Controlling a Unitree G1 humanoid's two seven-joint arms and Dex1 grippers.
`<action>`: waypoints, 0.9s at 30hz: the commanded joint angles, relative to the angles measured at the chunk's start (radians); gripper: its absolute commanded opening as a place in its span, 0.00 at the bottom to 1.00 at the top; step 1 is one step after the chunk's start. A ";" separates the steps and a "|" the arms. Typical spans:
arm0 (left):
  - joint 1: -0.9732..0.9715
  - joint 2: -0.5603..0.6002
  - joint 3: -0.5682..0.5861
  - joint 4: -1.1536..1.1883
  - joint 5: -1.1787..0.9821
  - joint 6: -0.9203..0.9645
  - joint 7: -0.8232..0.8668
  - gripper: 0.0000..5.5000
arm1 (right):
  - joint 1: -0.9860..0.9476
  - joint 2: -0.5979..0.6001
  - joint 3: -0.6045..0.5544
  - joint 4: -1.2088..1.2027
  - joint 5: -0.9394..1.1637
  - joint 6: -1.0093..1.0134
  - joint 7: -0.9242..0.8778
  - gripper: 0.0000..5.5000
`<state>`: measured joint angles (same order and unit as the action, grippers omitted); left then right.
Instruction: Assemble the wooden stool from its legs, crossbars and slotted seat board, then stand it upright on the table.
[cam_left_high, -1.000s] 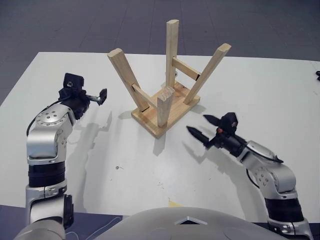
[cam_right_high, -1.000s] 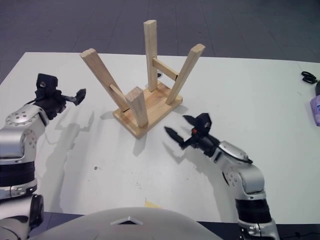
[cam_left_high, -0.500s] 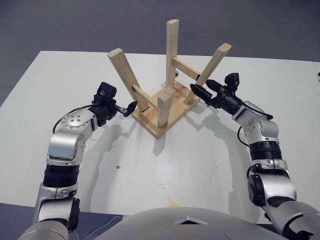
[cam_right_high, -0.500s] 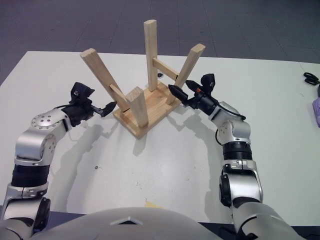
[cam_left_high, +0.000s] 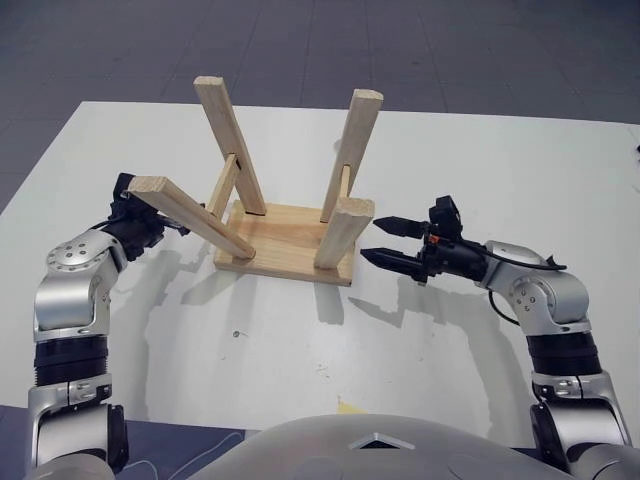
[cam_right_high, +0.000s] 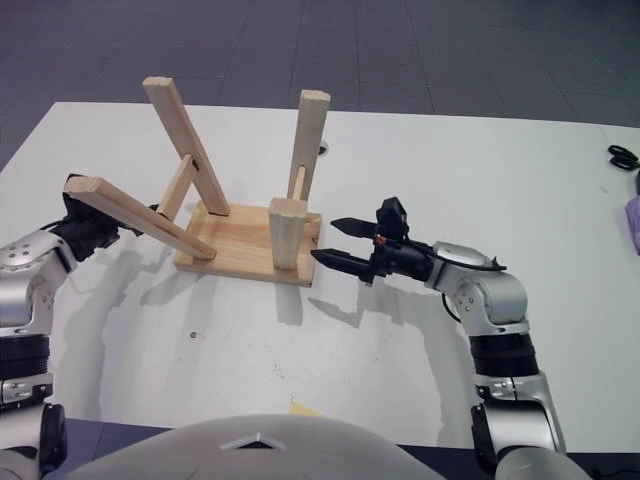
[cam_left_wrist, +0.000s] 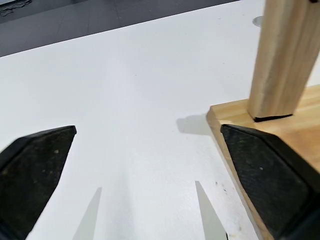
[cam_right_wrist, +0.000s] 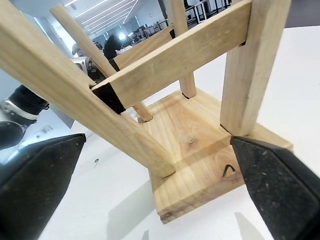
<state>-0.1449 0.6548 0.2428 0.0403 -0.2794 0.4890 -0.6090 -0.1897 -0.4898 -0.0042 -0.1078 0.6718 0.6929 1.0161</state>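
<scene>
Upturned stool (cam_left_high: 285, 255) sits legs-up on bench (cam_left_high: 450, 160); left pincer (cam_left_wrist: 149, 129) and right pincer (cam_left_high: 372, 238) both spread, flanking it.

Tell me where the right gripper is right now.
In the left eye view, the right gripper is open over the table on the robot's right, close beside the upturned stool, next to its nearest leg.

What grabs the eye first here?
The wooden stool stands upside down in the middle of the table. The right end effector hangs open beside its nearest leg. The left end effector is open on the stool's left side.
</scene>
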 joint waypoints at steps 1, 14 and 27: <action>0.060 0.106 0.050 0.051 -0.057 -0.090 -0.209 0.98 | 0.055 -0.025 -0.009 -0.111 0.063 0.057 0.005 0.98; -0.047 0.250 -0.160 0.052 -0.106 -0.136 -0.708 0.98 | -0.020 0.050 0.079 -0.055 -0.010 0.011 -0.078 0.98; -0.049 0.115 -0.302 0.092 -0.067 -0.154 -0.664 0.86 | -0.103 0.029 0.180 0.125 -0.079 0.005 0.058 0.87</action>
<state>-0.1948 0.7928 -0.0469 0.1087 -0.3554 0.3374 -1.2896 -0.2755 -0.4306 0.1672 -0.0126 0.6103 0.6908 1.0420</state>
